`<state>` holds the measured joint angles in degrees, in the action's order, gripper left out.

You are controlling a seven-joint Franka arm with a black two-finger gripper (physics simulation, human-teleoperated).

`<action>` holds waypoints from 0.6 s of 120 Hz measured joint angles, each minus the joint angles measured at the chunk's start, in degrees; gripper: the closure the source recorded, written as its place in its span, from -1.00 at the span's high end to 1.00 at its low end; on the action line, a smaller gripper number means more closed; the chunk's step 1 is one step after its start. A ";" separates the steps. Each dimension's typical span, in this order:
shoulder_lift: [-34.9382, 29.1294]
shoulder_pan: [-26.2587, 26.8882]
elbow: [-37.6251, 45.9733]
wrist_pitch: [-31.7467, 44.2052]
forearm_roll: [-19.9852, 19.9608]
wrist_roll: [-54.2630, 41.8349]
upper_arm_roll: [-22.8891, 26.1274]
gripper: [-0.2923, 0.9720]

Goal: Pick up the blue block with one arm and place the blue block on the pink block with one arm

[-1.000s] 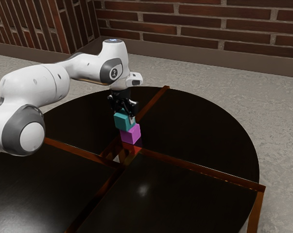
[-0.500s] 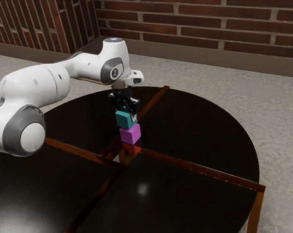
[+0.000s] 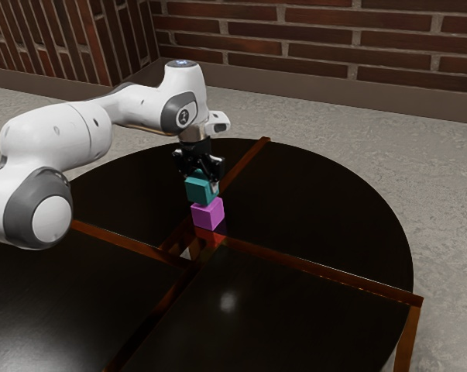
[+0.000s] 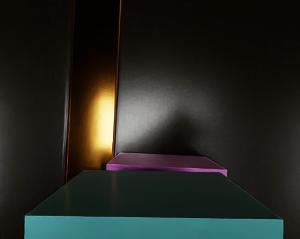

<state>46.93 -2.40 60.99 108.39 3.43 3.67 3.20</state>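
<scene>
Blue block (image 3: 196, 192): teal in shade, hung straight above the pink block (image 3: 207, 215), clamped from two sides between the black fingers of the gripper (image 3: 200, 183), jaws closed on it. Sat so low over the pink block that touch or gap could not be told. From the wrist view, overlapped the pink block's near edge, with the pink top showing just beyond it.

Pink block: stood on the dark round table (image 3: 318, 209), just beside the meeting of the wooden strips (image 3: 310, 271), one strip glinting orange close alongside. White arm (image 3: 63, 147): reached toward the pink block from the exterior view's left. Beyond the pink block and past the table's rim, grey floor (image 3: 419, 155); farther back, brick wall (image 3: 334, 39).
</scene>
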 joint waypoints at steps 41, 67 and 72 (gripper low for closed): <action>-0.12 -0.03 0.11 0.15 -0.13 -0.62 0.15 0.05; -0.28 0.02 1.28 0.20 -0.23 -1.30 0.15 0.05; -0.29 0.02 1.32 0.22 -0.24 -1.40 0.15 0.05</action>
<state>46.64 -2.38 62.31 108.61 3.19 2.27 3.35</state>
